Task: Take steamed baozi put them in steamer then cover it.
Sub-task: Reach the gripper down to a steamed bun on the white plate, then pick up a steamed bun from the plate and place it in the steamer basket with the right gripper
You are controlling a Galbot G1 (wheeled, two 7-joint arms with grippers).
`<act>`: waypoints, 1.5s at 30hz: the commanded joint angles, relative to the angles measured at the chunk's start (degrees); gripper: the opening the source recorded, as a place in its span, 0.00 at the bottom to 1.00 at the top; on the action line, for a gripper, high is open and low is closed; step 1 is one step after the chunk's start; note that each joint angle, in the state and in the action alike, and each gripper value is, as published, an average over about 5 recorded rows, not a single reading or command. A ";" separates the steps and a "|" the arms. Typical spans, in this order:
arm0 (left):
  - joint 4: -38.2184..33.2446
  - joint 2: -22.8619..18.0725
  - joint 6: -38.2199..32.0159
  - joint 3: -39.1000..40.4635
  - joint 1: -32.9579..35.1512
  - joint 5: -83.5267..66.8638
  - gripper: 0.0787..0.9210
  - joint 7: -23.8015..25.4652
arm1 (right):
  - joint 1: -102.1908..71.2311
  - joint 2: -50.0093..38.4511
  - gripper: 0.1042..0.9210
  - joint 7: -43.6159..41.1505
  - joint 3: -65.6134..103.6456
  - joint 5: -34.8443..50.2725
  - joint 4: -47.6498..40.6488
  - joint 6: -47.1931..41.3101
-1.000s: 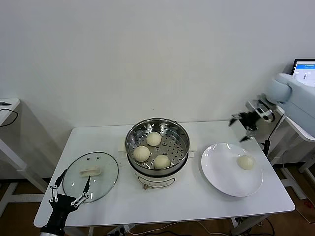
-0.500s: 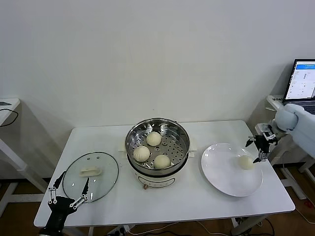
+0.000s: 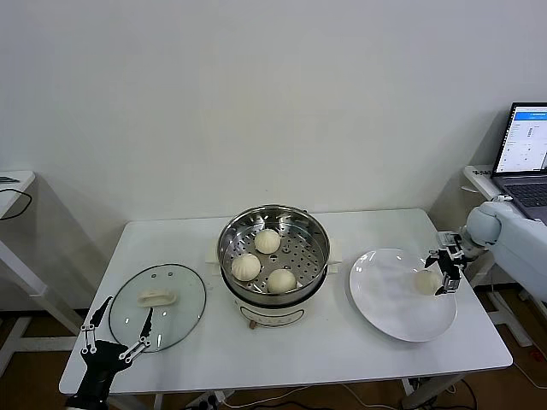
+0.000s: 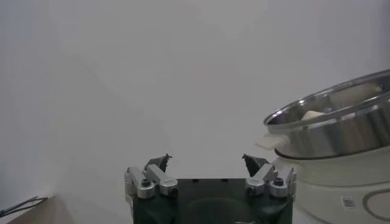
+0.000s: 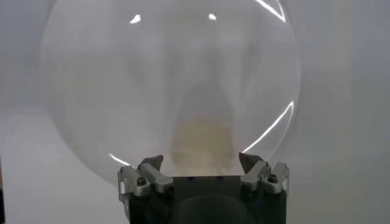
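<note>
Head view: 3 baozi (image 3: 267, 260) sit in the steamer (image 3: 273, 249). 1 last baozi (image 3: 425, 281) lies on the plate (image 3: 389, 312), touching the right hand (image 3: 445, 272), the nearer one. The left hand (image 3: 109, 340) waits with fingers spread by the cover (image 3: 157, 306).

Right wrist view: the right hand (image 5: 202, 164) is spread wide around the bun (image 5: 200, 143), not squeezing yet.

Left wrist view: the left hand (image 4: 207, 163) holds nothing.

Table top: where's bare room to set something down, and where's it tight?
Free patches on the table: the back strip behind the steamer, and the front edge between the cover and the plate. Crowded: the plate's right side, where the right pincer, open, sits at the last baozi, and the front-left corner, where the left pincer waits open.
</note>
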 commanded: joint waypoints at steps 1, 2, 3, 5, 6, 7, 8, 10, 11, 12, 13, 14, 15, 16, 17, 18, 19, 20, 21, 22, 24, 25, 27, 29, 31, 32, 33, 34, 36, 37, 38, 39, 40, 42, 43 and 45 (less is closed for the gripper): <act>0.32 -0.02 0.08 0.09 -0.12 -0.01 0.88 0.02 | -2.09 1.82 0.88 1.37 1.69 -1.10 -2.47 -0.30; 0.29 -0.04 0.09 0.10 -0.15 -0.01 0.88 0.02 | -2.08 1.97 0.88 1.38 1.70 -1.18 -2.49 -0.28; 0.26 -0.05 0.10 0.10 -0.18 -0.01 0.88 0.02 | -2.06 2.10 0.88 1.37 1.71 -1.28 -2.49 -0.27; 0.30 -0.05 0.10 0.08 -0.22 -0.01 0.88 0.02 | -1.97 2.27 0.87 1.30 1.67 -1.43 -2.37 -0.26; 0.34 -0.04 0.08 0.06 -0.24 -0.01 0.88 0.02 | -1.90 2.30 0.87 1.28 1.64 -1.50 -2.27 -0.27; 0.37 -0.04 0.06 0.03 -0.24 -0.02 0.88 0.02 | -1.82 2.31 0.85 1.24 1.60 -1.56 -2.14 -0.29; 0.39 -0.03 0.03 -0.01 -0.24 -0.02 0.88 0.02 | -1.71 2.28 0.83 1.18 1.55 -1.56 -1.98 -0.32; 0.40 -0.02 -0.04 -0.09 -0.24 -0.03 0.88 0.02 | -1.44 2.15 0.79 1.06 1.39 -1.53 -1.63 -0.37; 0.38 -0.01 -0.06 -0.13 -0.24 -0.04 0.88 0.02 | -1.29 2.04 0.76 0.98 1.28 -1.51 -1.44 -0.39; 0.37 -0.01 -0.08 -0.16 -0.24 -0.04 0.88 0.03 | -1.14 1.94 0.74 0.92 1.17 -1.48 -1.26 -0.41; 0.34 0.00 -0.10 -0.20 -0.25 -0.06 0.88 0.03 | -0.93 1.80 0.73 0.81 1.08 -1.48 -1.02 -0.41; 0.31 0.00 -0.10 -0.25 -0.27 -0.09 0.88 0.03 | -0.62 1.65 0.71 0.66 0.99 -1.45 -0.77 -0.40; 0.29 0.00 -0.10 -0.28 -0.29 -0.11 0.88 0.03 | -0.20 1.46 0.71 0.50 0.94 -1.41 -0.44 -0.39; 0.28 0.01 -0.10 -0.32 -0.32 -0.14 0.88 0.03 | 0.46 1.25 0.70 0.19 0.86 -1.33 0.10 -0.37; 0.27 0.02 -0.09 -0.36 -0.38 -0.18 0.88 0.02 | 1.27 0.95 0.69 -0.25 0.78 -1.21 0.84 -0.36; 0.26 0.03 -0.08 -0.38 -0.43 -0.20 0.88 0.02 | 2.28 0.64 0.69 -0.82 0.70 -1.13 1.67 -0.33; 0.26 0.06 -0.08 -0.39 -0.50 -0.22 0.88 0.01 | 3.45 0.30 0.69 -1.61 0.61 -1.05 2.75 -0.29; 0.24 0.09 -0.06 -0.39 -0.56 -0.23 0.88 0.00 | 4.87 -0.02 0.68 -2.65 0.48 -0.86 3.92 -0.17; 0.23 0.14 -0.04 -0.38 -0.62 -0.24 0.88 -0.01 | 6.41 -0.30 0.68 -3.93 0.29 -0.53 5.05 0.06; 0.21 0.20 -0.02 -0.37 -0.68 -0.25 0.88 -0.02 | 8.30 -0.49 0.68 -5.36 -0.24 0.02 6.24 0.33; 0.17 0.36 0.00 -0.34 -0.77 -0.26 0.88 -0.03 | 12.69 -0.68 0.67 -8.42 -2.48 2.67 8.93 0.52; 0.13 0.43 0.01 -0.32 -0.82 -0.27 0.88 -0.04 | 15.18 -0.65 0.67 -9.88 -4.06 4.51 10.37 0.41; 0.00 0.53 0.02 -0.28 -0.93 -0.28 0.88 -0.06 | 21.00 -0.23 0.67 -12.49 -8.12 8.73 13.55 -0.57; -0.17 0.56 0.06 -0.24 -1.05 -0.30 0.88 -0.09 | 26.92 0.62 0.68 -14.62 -12.13 12.55 16.86 -1.95; -0.33 0.55 0.05 -0.19 -1.15 -0.31 0.88 -0.10 | 32.73 2.04 0.68 -16.31 -16.55 16.87 20.77 -4.33; -0.37 0.55 0.03 -0.16 -1.16 -0.33 0.88 -0.09 | 34.88 2.76 0.68 -16.76 -18.38 18.97 22.54 -5.46; -0.41 0.55 -0.01 -0.13 -1.15 -0.33 0.88 -0.08 | 36.91 3.67 0.68 -17.00 -20.10 21.12 24.30 -6.63; -0.46 0.54 -0.06 -0.11 -1.14 -0.34 0.88 -0.06 | 38.95 4.74 0.68 -17.15 -21.81 23.46 26.18 -7.74; -0.53 0.54 -0.15 -0.09 -1.11 -0.36 0.88 -0.05 | 41.44 6.75 0.68 -16.75 -23.83 26.81 28.96 -8.99; -0.59 0.53 -0.18 -0.08 -1.11 -0.35 0.88 -0.05 | 42.51 8.01 0.68 -16.25 -24.69 28.41 30.23 -9.68; -0.64 0.52 -0.20 -0.06 -1.11 -0.35 0.88 -0.06 | 43.23 9.10 0.68 -15.72 -25.32 29.65 31.22 -10.22; -0.70 0.51 -0.22 -0.04 -1.11 -0.36 0.88 -0.07 | 43.80 10.31 0.69 -15.04 -25.92 30.61 32.02 -10.81; -0.75 0.51 -0.23 -0.01 -1.12 -0.35 0.88 -0.08 | 44.20 11.63 0.69 -14.23 -26.45 31.46 32.69 -11.41; -0.84 0.50 -0.24 0.04 -1.13 -0.35 0.88 -0.08 | 44.43 14.05 0.69 -12.93 -27.12 32.38 33.22 -12.46; -0.86 0.49 -0.26 0.05 -1.16 -0.36 0.88 -0.09 | 44.21 15.42 0.69 -12.43 -27.32 32.54 33.17 -12.98; -0.85 0.45 -0.31 0.00 -1.24 -0.38 0.88 -0.09 | 43.29 17.84 0.69 -11.87 -27.46 32.35 32.59 -13.88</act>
